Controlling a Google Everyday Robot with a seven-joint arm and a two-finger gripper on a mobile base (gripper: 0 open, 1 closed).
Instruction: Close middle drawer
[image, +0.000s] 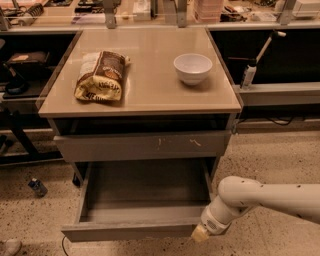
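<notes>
The square beige tabletop (160, 92) caps a grey cabinet. Below it, the wide grey wood-grain middle drawer (130, 231) stands pulled far out toward the camera. Its bare grey box is open to view, and nothing shows inside. Above it, the grey scratch-marked drawer front (100, 147) sits much further in. The robot's white arm (265, 197) reaches in low from the right. On the tabletop lie a crumpled brown and yellow snack bag (100, 75) at the left and a round white bowl (192, 67) at the right, well apart. The yellowish-tipped hand (202, 232) is at the right end of the middle drawer's front, touching it or just beside it. Whether it is spread or pressed together I cannot tell. By my judgement the closing has hardly begun, and nearly the whole push inward is left.
</notes>
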